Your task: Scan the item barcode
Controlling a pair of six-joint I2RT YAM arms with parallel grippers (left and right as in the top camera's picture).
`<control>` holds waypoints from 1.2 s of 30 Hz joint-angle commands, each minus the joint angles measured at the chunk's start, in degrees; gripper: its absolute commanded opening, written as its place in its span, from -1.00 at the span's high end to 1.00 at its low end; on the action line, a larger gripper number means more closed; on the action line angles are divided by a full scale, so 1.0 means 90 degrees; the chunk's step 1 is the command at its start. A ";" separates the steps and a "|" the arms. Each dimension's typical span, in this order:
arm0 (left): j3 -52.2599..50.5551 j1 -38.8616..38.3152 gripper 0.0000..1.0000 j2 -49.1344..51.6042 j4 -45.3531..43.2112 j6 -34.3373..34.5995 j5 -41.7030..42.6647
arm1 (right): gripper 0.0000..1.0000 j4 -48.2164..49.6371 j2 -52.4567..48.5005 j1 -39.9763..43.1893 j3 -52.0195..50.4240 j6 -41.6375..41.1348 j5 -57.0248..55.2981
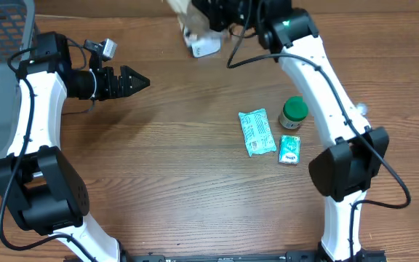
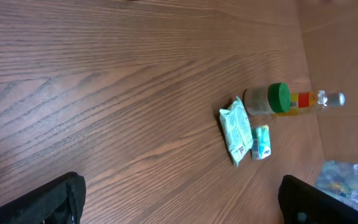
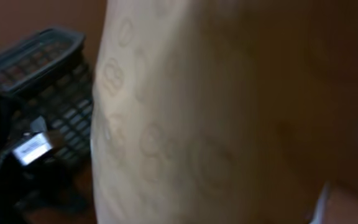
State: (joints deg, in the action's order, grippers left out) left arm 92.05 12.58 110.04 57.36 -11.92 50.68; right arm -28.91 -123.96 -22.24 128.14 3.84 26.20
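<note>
cream packet (image 3: 185,124) hard against the right wrist lens, filling most of that frame, faint ring marks pressed into its surface, too blurred to show any barcode. behind it, at the left of that frame, dark mesh basket (image 3: 55,74).

from overhead, same packet at the very top edge, left of centre, partly cut off by the frame. pinched there by right gripper (image 1: 197,13), jaws pressed together on it, fingertips themselves hidden by the black wrist. just below, white scanner (image 1: 204,45) on the wooden table (image 1: 180,189), close to the packet; touching or not, cannot tell.

right of centre, a tight cluster: teal wipes pack (image 1: 257,132), green-lidded jar (image 1: 294,113) just beside its upper right corner, small teal box (image 1: 289,149) just beside its lower right corner. white link of the right arm passing close by the jar on the right. in the left wrist view, bottle with orange-yellow label (image 2: 309,98) lying directly behind the jar.

upper left of the overhead frame, left gripper (image 1: 140,81) pointing right, well apart from packet, scanner and cluster. fingers (image 2: 48,199) in the two bottom corners of the left wrist frame, spread wide, gripping nothing, only bare wood showing between them.
</note>
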 commanded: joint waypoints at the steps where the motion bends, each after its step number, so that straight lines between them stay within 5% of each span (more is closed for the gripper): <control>1: 0.0117 -0.0039 -0.99 -0.0019 -0.0010 0.0090 -0.0032 | 0.93 0.0505 0.0056 -0.0478 0.0126 0.2033 -0.2028; 7: 0.0117 -0.0041 -0.99 -0.0019 -0.0007 0.0090 -0.0238 | 0.93 0.1790 -0.0430 -0.0607 0.0041 0.2470 -0.2244; 15: 0.0117 -0.0041 -0.99 -0.0019 -0.0007 0.0090 -0.3451 | 0.93 0.4012 -0.1763 -0.0510 0.0041 0.3053 -0.3060; 20: 0.0117 -0.0041 -0.99 -0.0019 -0.0007 0.0090 -0.4517 | 0.93 0.5280 -0.2416 -0.0510 0.0041 0.3441 -0.3308; 25: 0.0117 -0.0041 -0.99 -0.0019 -0.0007 0.0090 -0.4558 | 0.93 0.5292 -0.2807 -0.0498 0.0041 0.3385 -0.3308; 36: 0.0117 -0.0041 -0.99 -0.0019 -0.0007 0.0090 -0.4558 | 0.93 0.4736 -0.2885 -0.0692 0.0041 0.1396 -0.3283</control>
State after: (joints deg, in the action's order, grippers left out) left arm 92.05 12.47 110.04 57.36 -11.90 10.22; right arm 14.63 -149.64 -27.29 128.01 22.17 -3.22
